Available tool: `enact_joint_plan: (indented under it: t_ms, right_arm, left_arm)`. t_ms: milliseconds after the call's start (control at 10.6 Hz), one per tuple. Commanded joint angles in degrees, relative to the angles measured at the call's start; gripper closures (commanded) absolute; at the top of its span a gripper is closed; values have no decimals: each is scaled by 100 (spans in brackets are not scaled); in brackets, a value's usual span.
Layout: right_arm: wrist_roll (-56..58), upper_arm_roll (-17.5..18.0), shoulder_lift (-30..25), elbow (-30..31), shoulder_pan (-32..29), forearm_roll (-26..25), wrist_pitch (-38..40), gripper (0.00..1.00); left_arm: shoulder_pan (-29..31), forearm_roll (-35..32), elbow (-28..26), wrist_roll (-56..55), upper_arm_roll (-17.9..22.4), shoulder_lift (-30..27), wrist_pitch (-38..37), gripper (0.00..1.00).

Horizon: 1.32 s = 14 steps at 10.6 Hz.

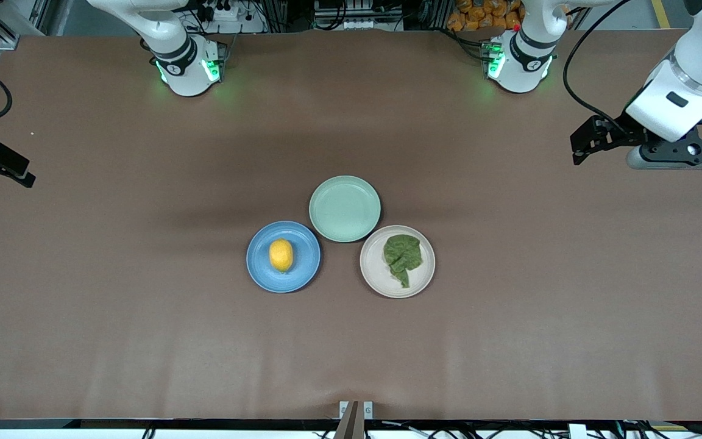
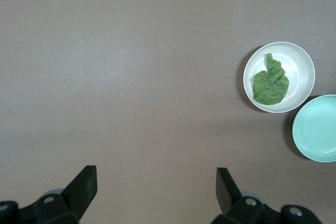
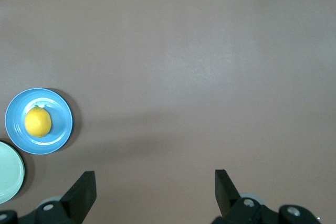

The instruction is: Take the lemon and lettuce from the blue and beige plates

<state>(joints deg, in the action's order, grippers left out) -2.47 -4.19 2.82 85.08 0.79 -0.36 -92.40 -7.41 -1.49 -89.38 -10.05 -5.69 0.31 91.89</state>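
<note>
reaching comes first: both grippers hang with fingers spread wide and empty over bare table, the left gripper (image 1: 579, 146) at the left arm's end, the right gripper (image 1: 13, 171) at the right arm's end. the lemon (image 1: 281, 255) sits mid blue plate (image 1: 259, 274); the lettuce (image 1: 403, 257) lies on the beige plate (image 1: 427, 277), stem toward 6 o'clock in the front view. the mint plate (image 1: 345, 208) sits at 12 o'clock between them. best descend centred, straddling the lemon's narrow width, pinching the leaf's bulk.
</note>
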Motion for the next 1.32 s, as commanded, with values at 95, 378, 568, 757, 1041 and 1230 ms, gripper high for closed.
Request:
enact_joint_plan:
  t_ms: [95, 378, 568, 757, 1041, 1230]
  right_arm:
    - [10, 6, -106, -1, -17, -17, -23, 0]
    - [-8, -2, -115, -1, -26, -9, 47, 0]
    - [-17, -11, -115, -1, -35, -8, 47, 0]
    - [-17, -2, -115, -1, -35, -8, 47, 0]
    - [35, -3, -1, 52, -35, 0, 21, 0]
    - [-17, -2, -1, 43, -35, 9, 38, 0]
  left_arm:
    - [-15, -150, 88, 126, -20, 57, -93, 0]
    - [-6, -150, 70, 135, -29, 66, -93, 0]
    - [-15, -141, 79, 74, -29, 66, -93, 0]
    - [81, -45, 53, 117, -29, 74, -93, 0]
    - [12, 96, 35, 56, -29, 276, -58, 0]
    - [3, 254, 35, 39, -29, 364, 56, 0]
